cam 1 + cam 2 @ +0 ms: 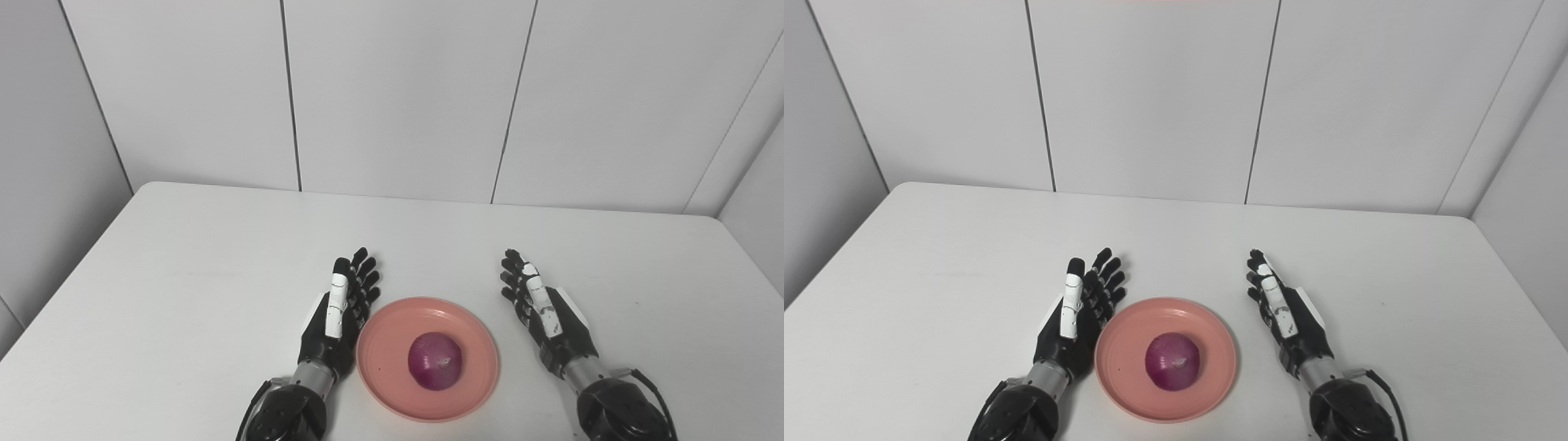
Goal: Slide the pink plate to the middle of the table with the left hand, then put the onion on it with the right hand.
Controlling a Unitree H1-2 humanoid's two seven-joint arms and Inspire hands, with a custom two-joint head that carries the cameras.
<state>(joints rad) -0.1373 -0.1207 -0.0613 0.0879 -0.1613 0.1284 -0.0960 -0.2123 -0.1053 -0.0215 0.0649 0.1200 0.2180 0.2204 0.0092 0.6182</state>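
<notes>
A pink plate (386,343) lies on the white table (184,275) near the front edge, about midway between the sides. A purple-red onion (435,361) rests in the plate's middle. My left hand (340,312) is open with fingers straight, just left of the plate, its palm side close to the rim. My right hand (542,309) is open with fingers straight, a little to the right of the plate and apart from it. Neither hand holds anything. The same shows in the right eye view: plate (1124,352), onion (1172,361).
Grey wall panels (398,92) stand behind the table's far edge. The table's left edge and right edge run diagonally at the picture sides. A black cable (655,392) hangs at my right wrist.
</notes>
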